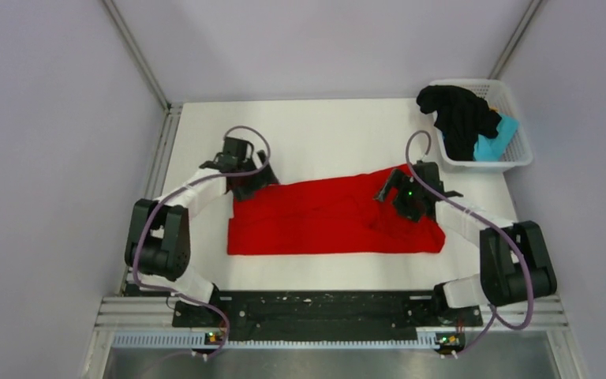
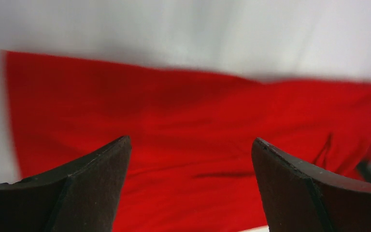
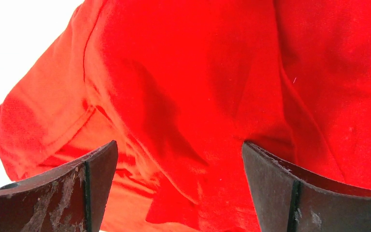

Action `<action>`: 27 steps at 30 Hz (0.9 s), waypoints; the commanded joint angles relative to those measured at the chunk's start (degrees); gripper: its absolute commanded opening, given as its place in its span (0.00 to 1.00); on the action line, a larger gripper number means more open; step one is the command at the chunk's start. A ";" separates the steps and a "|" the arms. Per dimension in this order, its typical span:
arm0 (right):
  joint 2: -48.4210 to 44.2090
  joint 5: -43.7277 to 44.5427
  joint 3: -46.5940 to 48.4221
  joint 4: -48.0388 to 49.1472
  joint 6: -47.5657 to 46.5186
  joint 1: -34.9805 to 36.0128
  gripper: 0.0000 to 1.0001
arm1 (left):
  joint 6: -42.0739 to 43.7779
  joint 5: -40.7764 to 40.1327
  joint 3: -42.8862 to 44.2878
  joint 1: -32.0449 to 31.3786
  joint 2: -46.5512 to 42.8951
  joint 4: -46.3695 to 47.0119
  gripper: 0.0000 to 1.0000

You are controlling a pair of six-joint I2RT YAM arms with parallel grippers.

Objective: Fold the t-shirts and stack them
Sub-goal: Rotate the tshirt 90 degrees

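One camera sits high above and behind the arms, looking steeply down on the whole white table [image 1: 323, 126]. The other two ride the wrists, peering forward past the left gripper [image 2: 191, 139] and the right gripper [image 3: 179, 143], very close to the cloth. All three share the red t-shirt [image 1: 331, 221]; the left wrist view also catches bare table beyond it.

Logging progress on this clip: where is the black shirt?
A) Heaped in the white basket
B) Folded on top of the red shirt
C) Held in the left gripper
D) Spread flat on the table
A: the black shirt sits bunched in the basket with the blue shirt; only the red shirt lies on the table.
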 commanded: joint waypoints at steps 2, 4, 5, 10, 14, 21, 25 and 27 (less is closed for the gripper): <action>12.19 7.03 9.55 -3.32 -2.89 -1.35 0.99 | -0.39 5.47 -6.54 -9.17 1.84 4.88 0.99; 17.70 7.71 15.93 -4.24 -4.26 -1.39 0.99 | -1.07 5.77 -7.98 -10.48 3.10 5.76 0.99; 20.71 7.99 19.78 -5.18 -5.29 -1.40 0.99 | -1.31 5.54 -8.35 -10.87 3.57 5.70 0.99; 35.21 5.09 35.72 -6.08 -10.52 -1.33 0.95 | -5.32 9.68 -12.22 -13.59 4.05 10.67 0.99; 47.19 1.21 52.14 -9.10 -12.27 -1.39 0.95 | -10.42 11.42 -14.74 -17.61 2.48 12.11 0.99; 69.50 -11.17 87.19 -14.10 -15.12 0.74 0.93 | -21.74 11.68 -13.37 -29.82 4.05 26.57 0.99; 78.60 -13.25 101.74 -14.29 -15.60 4.95 0.94 | -23.00 9.72 -5.38 -36.20 10.00 25.48 0.99; 80.95 -13.30 104.60 -9.58 -14.04 6.32 0.94 | -24.66 8.62 -5.10 -37.95 11.29 26.93 0.99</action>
